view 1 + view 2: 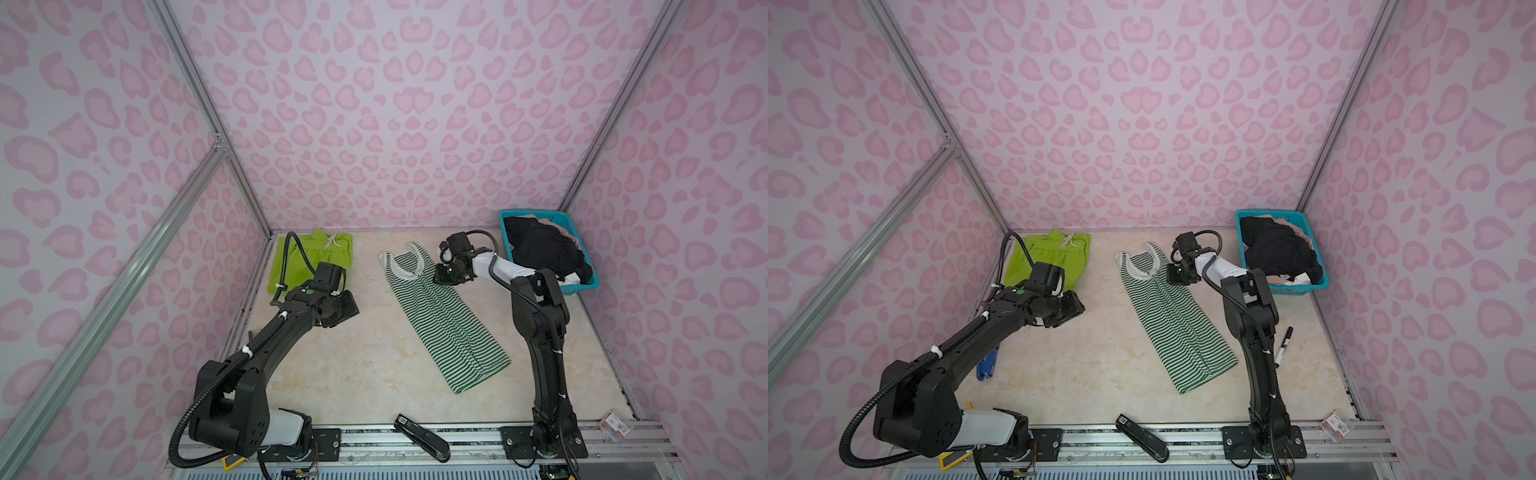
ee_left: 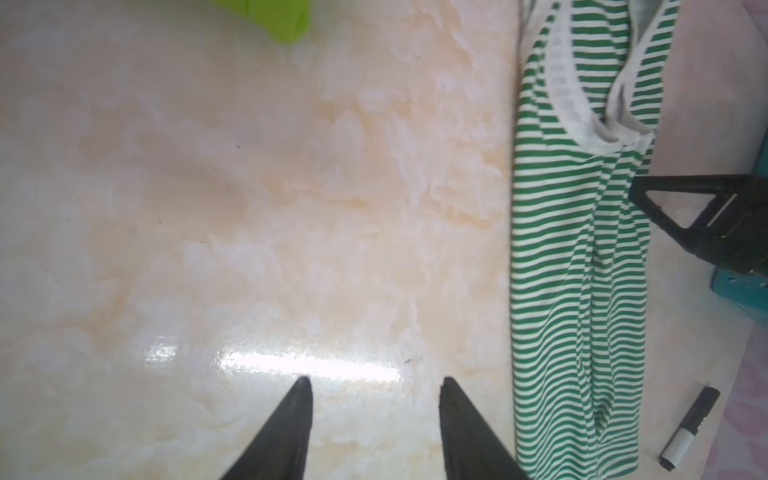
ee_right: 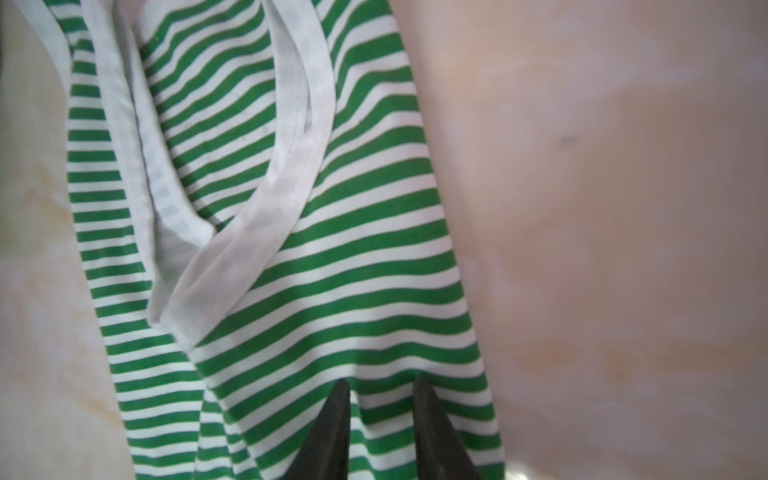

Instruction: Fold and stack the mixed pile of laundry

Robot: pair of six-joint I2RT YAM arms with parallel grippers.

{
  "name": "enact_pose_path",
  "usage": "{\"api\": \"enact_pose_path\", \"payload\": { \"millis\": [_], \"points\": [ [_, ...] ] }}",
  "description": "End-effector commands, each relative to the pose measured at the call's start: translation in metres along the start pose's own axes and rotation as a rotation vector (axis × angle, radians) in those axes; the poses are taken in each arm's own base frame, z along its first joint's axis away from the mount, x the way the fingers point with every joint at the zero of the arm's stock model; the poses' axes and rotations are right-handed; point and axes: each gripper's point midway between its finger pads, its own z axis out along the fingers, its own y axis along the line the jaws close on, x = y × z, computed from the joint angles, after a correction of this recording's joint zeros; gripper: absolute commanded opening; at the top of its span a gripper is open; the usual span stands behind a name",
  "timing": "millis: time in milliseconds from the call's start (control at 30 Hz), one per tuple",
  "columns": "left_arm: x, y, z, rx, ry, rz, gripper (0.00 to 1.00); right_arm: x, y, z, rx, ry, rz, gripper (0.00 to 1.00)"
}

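top (image 1: 440,316) lies stretched out on table (image 1: 353,374)
left gripper (image 2: 374,380) spread, empty; right gripper (image 3: 380,380) narrowly apart over top, empty.

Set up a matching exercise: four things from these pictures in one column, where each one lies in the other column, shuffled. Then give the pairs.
Things
1. striped top
2. lime-green shorts
3. black garment
4. stapler

Places
A. in the teal basket
B. across the front rail
C. far left corner of the table
D. stretched out mid-table

Pairs: 1-D, 2-C, 3-A, 4-B
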Motion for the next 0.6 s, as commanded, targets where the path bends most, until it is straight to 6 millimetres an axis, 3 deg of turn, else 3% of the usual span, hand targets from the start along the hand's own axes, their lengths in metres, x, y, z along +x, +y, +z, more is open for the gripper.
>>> {"api": "enact_pose_path", "payload": {
  "millis": [0,100,267,400,567],
  "points": [
    [0.005,-0.005,0.002,0.02,0.013,0.05,0.52,0.038,-0.06,-0.009,0.262,0.102,0.085,0.3],
    [0.009,-0.014,0.008,0.027,0.034,0.085,0.52,0.029,-0.053,-0.029,0.298,0.057,0.026,0.31],
    [0.015,-0.028,0.017,0.029,0.056,0.121,0.52,0.012,-0.02,-0.051,0.237,-0.011,-0.038,0.32],
    [0.019,-0.032,0.018,0.037,0.057,0.124,0.51,0.005,-0.015,-0.045,0.205,-0.003,-0.029,0.24],
    [0.025,-0.025,0.015,0.022,0.056,0.122,0.51,0.001,-0.007,-0.023,0.131,0.017,-0.009,0.1]
  ]
}}
